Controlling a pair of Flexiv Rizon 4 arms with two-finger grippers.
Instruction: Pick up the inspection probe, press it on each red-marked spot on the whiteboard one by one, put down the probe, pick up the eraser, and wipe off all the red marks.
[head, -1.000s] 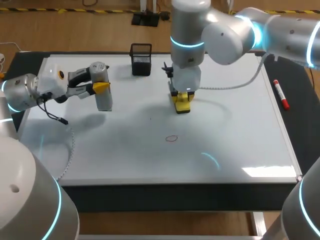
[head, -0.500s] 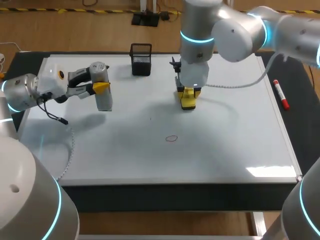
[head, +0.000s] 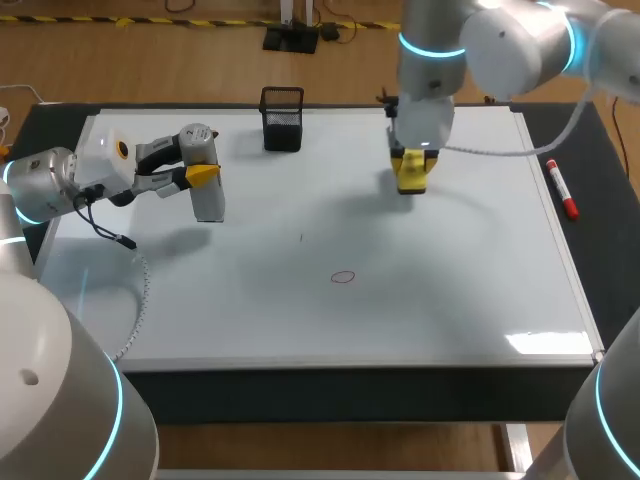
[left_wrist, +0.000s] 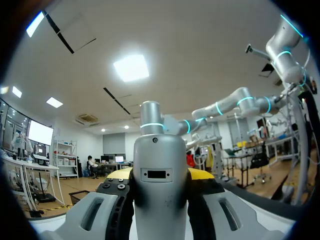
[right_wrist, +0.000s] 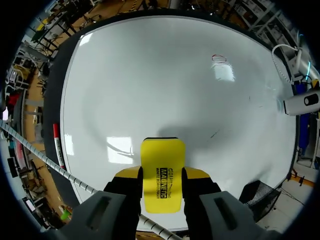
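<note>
Head view: the grey probe (head: 208, 200) is pinched in the left tool (head: 203, 174) over the left part of the whiteboard (head: 450, 300). The yellow eraser (head: 411, 184) is gripped by the right tool (head: 412, 162) over the far side. One small red mark (head: 343, 277) is seen mid-board.

Left wrist view: the probe (left_wrist: 160, 195) is clamped between both fingers (left_wrist: 202, 175).

Right wrist view: the eraser (right_wrist: 162, 160) is squeezed from both sides by the tool (right_wrist: 162, 173), with the red mark (right_wrist: 218, 58) well ahead of it.
</note>
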